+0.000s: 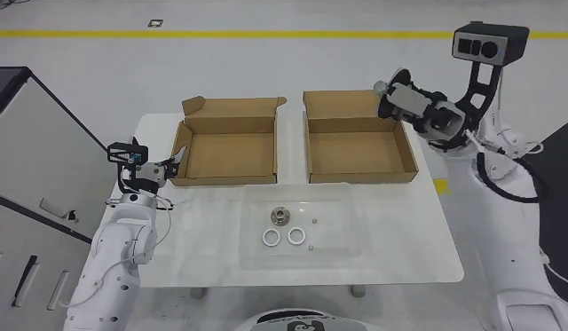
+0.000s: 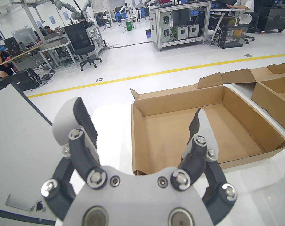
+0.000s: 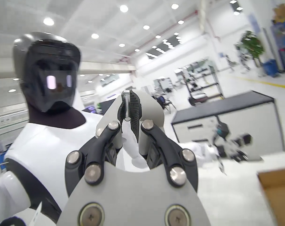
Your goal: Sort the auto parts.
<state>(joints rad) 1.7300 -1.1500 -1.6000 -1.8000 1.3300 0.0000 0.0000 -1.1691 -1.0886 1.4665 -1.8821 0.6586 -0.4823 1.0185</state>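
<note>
Your right pincer clenches a threaded bolt; your left pincer gapes wide and empty, just beside the left cardboard box.

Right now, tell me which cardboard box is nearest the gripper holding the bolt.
The right-hand box, by the right gripper shut on the bolt; the other box sits beside the left gripper.

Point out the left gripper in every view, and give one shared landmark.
Top view: left gripper at the table's left edge, beside the left box.
Left wrist view: in the foreground, open, facing that box.
Right wrist view: small, blurred, far off before the cabinet.
Shared landmark: the grey cabinet next to it.
</note>
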